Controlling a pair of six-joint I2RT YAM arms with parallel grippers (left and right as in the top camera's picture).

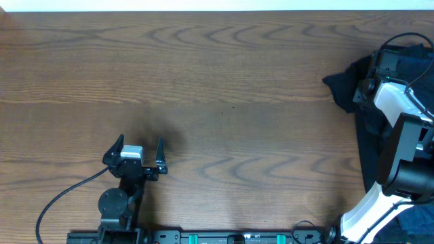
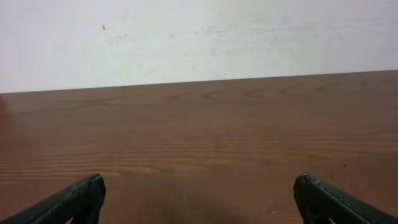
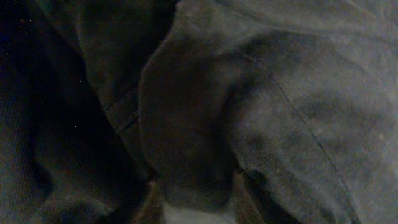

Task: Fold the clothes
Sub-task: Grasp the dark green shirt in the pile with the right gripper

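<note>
While the left gripper (image 1: 140, 142) is raised near the front edge of the wooden table (image 1: 224, 88), its two black fingers (image 2: 78, 198) are standing very wide apart. They are holding nothing, and only bare brown wood is showing between them. A thin black cable (image 1: 61, 196) is curling away from the left arm toward the front left corner.

Over on the right side, the white and black right arm (image 1: 400, 135) is reaching away from the front edge and bending down over the clothes (image 1: 366, 135). The clothes are lying in a dark, crumpled heap at the right edge of the table, well apart from the left gripper. Most of the heap is looking black, and a bit of blue cloth is showing by the front right corner.

The right gripper (image 3: 198, 199) is pushing down into this heap. Its camera is seeing only dark, wrinkled cloth with a seam (image 3: 298, 118) running across it. Two fingertips (image 3: 149, 205) are peeking in at the bottom with a soft lump of cloth between them. They are standing partly closed, but I cannot tell if they are pinching the cloth or just touching it.

Farther back, one pointed corner of cloth (image 1: 333, 81) is sticking out to the left onto the wood. Behind the table, a pale wall (image 2: 199, 37) is standing along the far edge.
</note>
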